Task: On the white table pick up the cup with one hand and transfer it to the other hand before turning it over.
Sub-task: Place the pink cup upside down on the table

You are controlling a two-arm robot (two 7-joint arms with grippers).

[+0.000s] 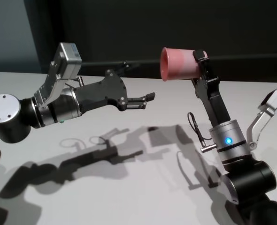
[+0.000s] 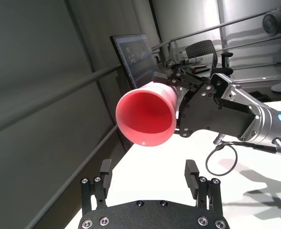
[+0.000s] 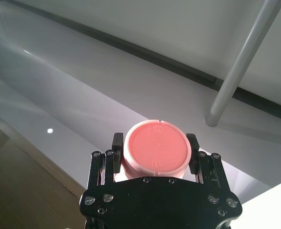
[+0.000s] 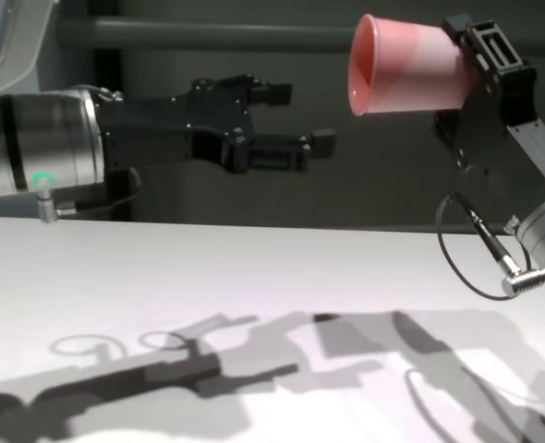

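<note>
Starting on the left, the left hand sticks out over the worktop, up in the air. This is the hand with the green light on its wrist. Its fingers are spread apart and nothing is in them, so it has let go. It points toward the cup but does not touch it. A clear gap lies between them.

Next comes the cup. It is pink and smooth, and it is not on the worktop at all. It is held high above it. It lies on its side, with the open mouth facing the left hand and the flat bottom facing the right arm. In the left wrist view you can look right into the mouth.

On the right is the right hand, the one with the blue light on its wrist. Its two fingers squeeze the cup near its bottom end, one on each side, in a tight grip.

So I think the picking up is done and the pass from one hand to the other is done too, since only the right hand has the cup. The cup looks about half way turned. What is left is to tip it on until its mouth faces down.
</note>
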